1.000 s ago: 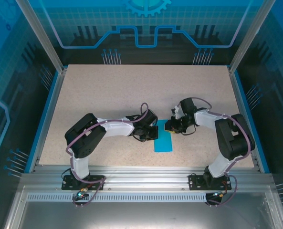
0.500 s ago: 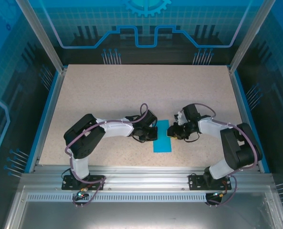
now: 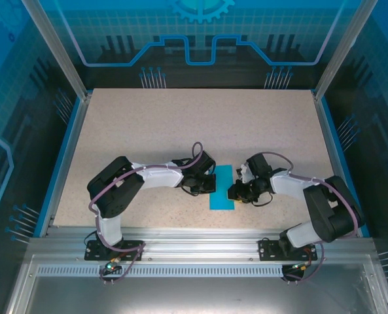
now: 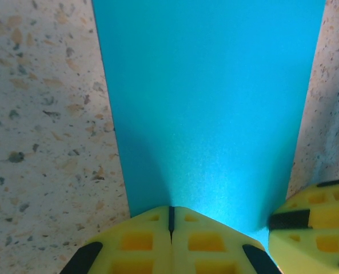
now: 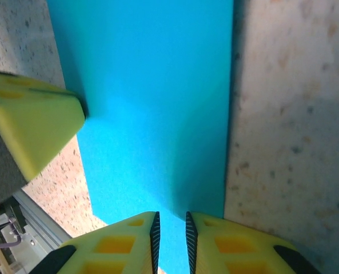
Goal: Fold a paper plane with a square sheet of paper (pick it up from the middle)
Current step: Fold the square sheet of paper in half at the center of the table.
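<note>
The teal-blue sheet of paper (image 3: pixel 222 190) lies flat on the table as a narrow rectangle between the two arms, apparently folded in half. My left gripper (image 3: pixel 210 182) rests at its left edge; the yellow fingers are shut, tips together (image 4: pixel 171 212) on the paper (image 4: pixel 209 97). From the right, my right gripper (image 3: pixel 233 192) reaches over the paper's right edge. Its jaws stand a narrow gap apart (image 5: pixel 170 220), with the paper (image 5: pixel 152 103) showing flat beneath them. The paper plane's pointed shape is not formed.
The speckled beige tabletop (image 3: pixel 180 124) surrounds the paper on all sides. Blue rails border it, and an aluminium frame (image 3: pixel 194 239) runs along the near edge. A right gripper finger (image 4: pixel 312 222) shows in the left wrist view, and a left finger (image 5: pixel 32 128) in the right wrist view.
My right gripper has slid along the paper's right edge toward the near side of the table and lowered. The left arm has stayed in place on the paper.
</note>
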Available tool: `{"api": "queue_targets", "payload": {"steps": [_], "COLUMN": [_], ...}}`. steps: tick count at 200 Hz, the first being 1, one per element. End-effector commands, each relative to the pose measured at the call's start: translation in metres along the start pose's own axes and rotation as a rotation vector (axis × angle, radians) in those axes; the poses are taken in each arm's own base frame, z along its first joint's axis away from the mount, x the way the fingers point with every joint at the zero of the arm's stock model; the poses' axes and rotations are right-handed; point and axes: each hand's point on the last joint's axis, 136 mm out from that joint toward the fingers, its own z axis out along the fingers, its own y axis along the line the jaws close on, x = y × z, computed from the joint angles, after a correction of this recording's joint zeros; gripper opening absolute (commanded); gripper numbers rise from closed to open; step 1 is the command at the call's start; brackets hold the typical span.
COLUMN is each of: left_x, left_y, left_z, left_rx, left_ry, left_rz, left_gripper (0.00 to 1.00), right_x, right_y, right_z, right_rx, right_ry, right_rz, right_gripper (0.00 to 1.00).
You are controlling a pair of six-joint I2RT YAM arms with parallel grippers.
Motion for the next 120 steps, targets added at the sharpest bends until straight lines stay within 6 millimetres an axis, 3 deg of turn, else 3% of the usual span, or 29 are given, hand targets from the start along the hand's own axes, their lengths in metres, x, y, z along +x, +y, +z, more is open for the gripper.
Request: {"api": "queue_targets", "payload": {"steps": [1,38,73,94,120], "left_x": [0.009,0.008,0.009,0.009,0.003], "left_y": [0.003,0.002,-0.004,-0.007,-0.018], "left_z": [-0.002,-0.004,-0.008,-0.013,-0.026], "left_rx": [-0.018,-0.018,-0.002,0.007,0.045], "left_ry": [0.021,0.018,0.015,0.011,-0.025], "left_rz": [0.008,0.013,0.019,0.026,0.043], "left_gripper": [0.0,0.0,0.0,0.0,0.0], "right_x": [0.019,0.036,0.042,0.035,0.017], "right_y": [0.003,-0.002,-0.02,-0.01,0.005], "right_z": [-0.007,-0.002,0.006,-0.005,-0.033], "right_rx": [0.005,0.006,0.079,0.078,0.109], "right_ry": [0.022,0.041,0.089,0.055,-0.06], "right_rz": [-0.002,-0.002,0.029,0.005,-0.058], "right_gripper": [0.23,0.28,0.25,0.25,0.32]}}
